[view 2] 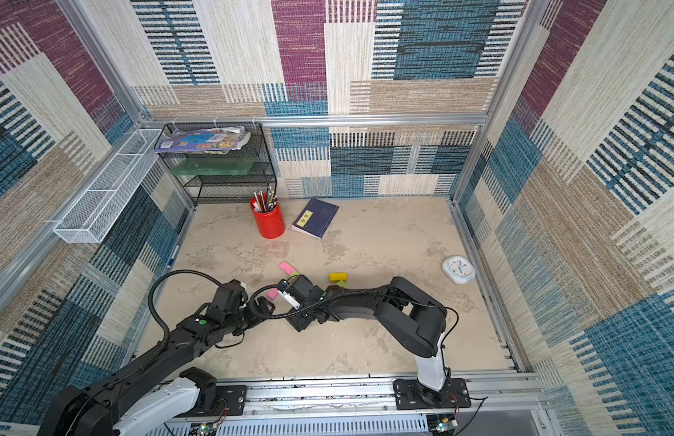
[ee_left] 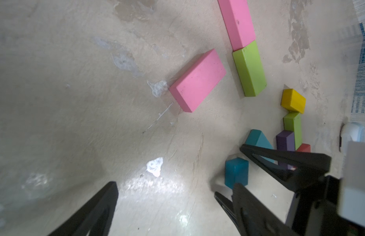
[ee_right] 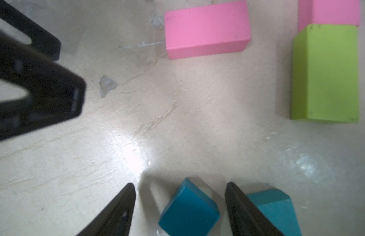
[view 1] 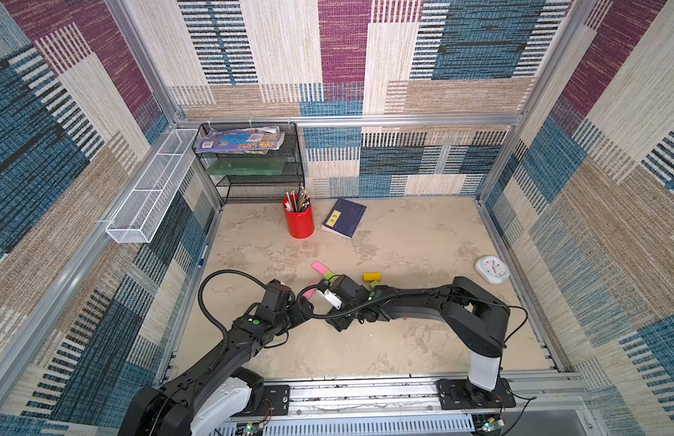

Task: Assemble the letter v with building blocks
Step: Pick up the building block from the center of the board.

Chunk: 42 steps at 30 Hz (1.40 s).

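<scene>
In the right wrist view, a teal cube [ee_right: 188,212] lies on the beige table between the jaws of my right gripper [ee_right: 180,184]. The jaws are open, with a gap on each side of the cube. A teal wedge-shaped block [ee_right: 276,206] lies just outside one finger. A pink block [ee_right: 206,28] lies apart from a lime green block [ee_right: 324,71] that butts end to end against another pink block [ee_right: 333,12]. My left gripper [ee_left: 175,189] hangs open over bare table beside the cube. Yellow [ee_left: 293,101], lime [ee_left: 293,126], purple [ee_left: 285,141] and red [ee_left: 304,147] blocks cluster behind.
A red pencil cup [view 1: 299,222] and a navy book [view 1: 343,218] stand at the back. A white clock [view 1: 492,269] lies at the right. A black mesh rack [view 1: 252,166] fills the back left corner. The two arms' wrists sit close together mid-table.
</scene>
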{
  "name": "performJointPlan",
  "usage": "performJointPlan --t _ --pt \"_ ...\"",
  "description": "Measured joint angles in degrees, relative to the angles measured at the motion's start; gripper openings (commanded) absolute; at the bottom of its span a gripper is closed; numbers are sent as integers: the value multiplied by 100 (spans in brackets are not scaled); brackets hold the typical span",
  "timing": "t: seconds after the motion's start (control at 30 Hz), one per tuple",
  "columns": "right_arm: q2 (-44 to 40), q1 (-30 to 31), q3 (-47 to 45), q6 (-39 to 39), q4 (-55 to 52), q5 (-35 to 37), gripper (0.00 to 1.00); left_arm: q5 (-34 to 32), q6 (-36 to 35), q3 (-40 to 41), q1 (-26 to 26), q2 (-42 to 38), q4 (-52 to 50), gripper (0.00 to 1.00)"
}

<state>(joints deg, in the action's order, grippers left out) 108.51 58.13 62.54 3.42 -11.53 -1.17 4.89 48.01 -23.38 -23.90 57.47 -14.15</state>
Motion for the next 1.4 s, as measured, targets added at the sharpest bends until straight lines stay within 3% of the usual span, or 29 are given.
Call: performJointPlan --t 0.33,0.97,1.17,1.4 --pt "-127 46 -109 256 -162 297 69 83 -103 -245 20 542 273 90" --pt "-35 114 107 597 -468 671 26 151 -236 -317 127 621 387 90" --pt "-459 37 13 614 -807 389 24 173 -299 -358 140 595 378 90" --pt "-1001 -459 -57 525 -686 221 24 282 -369 -448 142 667 361 89"
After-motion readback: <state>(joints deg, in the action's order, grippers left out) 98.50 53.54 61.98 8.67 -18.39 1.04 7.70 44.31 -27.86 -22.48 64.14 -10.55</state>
